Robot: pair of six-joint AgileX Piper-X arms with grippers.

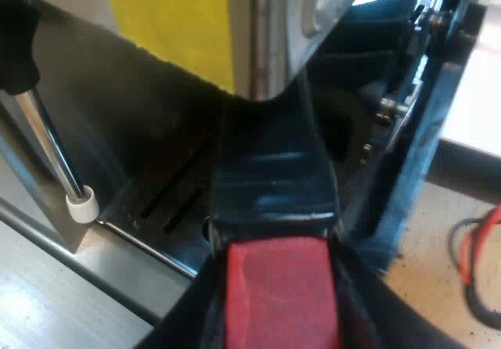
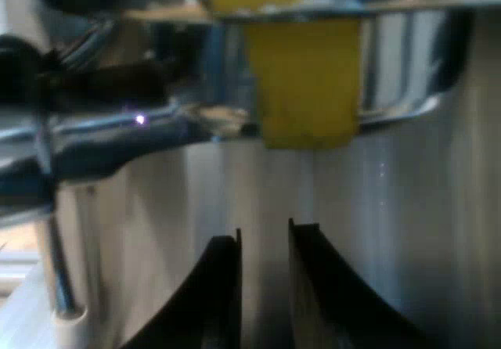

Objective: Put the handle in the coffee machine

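- My left gripper is clamped on the handle by its red end. The handle reaches ahead to the coffee machine.
- My right gripper is open just a crack, holding nothing, facing the machine's shiny front.
- The left wrist view shows a slotted tray under the handle.

1. The handle is clamped in the left pincer, and its far end reaches up to the front of the espresso machine.
2. The drip tray sits under the handle, at the machine's foot on the counter.
3. A steam wand hangs beside the tray, with its tip near the tray's edge.
4. A label hangs on the machine's front, above the handle.
5. The right pincer stands before the machine's front wall and below the label, its two sides a little apart with nothing between them.
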